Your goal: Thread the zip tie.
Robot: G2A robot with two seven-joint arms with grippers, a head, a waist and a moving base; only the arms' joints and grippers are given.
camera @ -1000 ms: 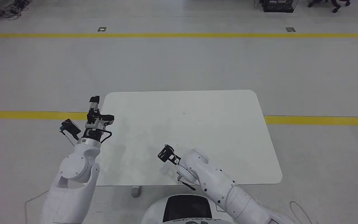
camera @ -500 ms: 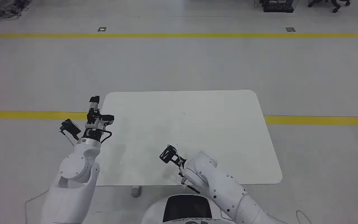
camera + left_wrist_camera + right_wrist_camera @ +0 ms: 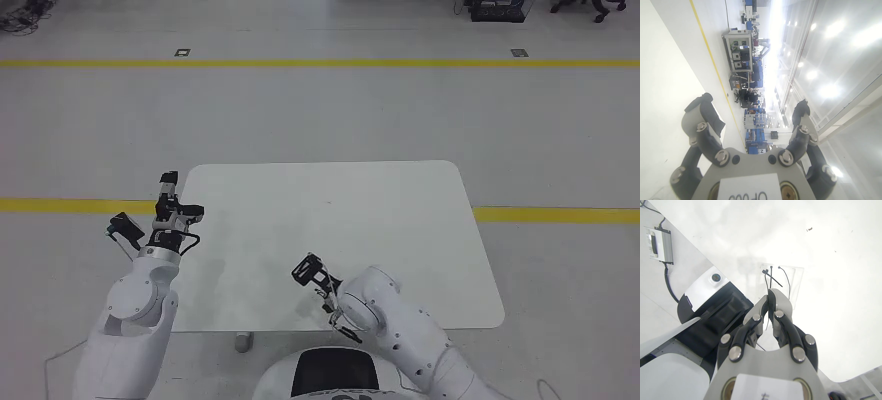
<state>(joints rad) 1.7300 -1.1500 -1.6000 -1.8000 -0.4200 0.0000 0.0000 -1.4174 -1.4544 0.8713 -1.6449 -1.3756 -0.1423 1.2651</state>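
My right gripper (image 3: 769, 293) is shut on a thin black zip tie (image 3: 766, 283). The strap rises past the fingertips and its tail hangs out behind them. Below it a clear plastic tray (image 3: 797, 275) lies on the white table (image 3: 400, 220) and holds a few more black zip ties (image 3: 785, 277). From above, the right gripper (image 3: 308, 270) hovers over the table's front part, left of centre. My left gripper (image 3: 180, 196) stands at the table's left edge, raised. Its fingers (image 3: 706, 106) are spread wide, so the left gripper (image 3: 754, 100) is open with nothing between them.
A grey box with a black cable (image 3: 660, 247) lies on the floor beside the table. Yellow floor lines (image 3: 550, 214) run past the table. Small dark specks (image 3: 809, 229) mark the tabletop.
The right arm has shifted slightly to the right along the table's front with the zip tie still held. The left arm has stayed still.
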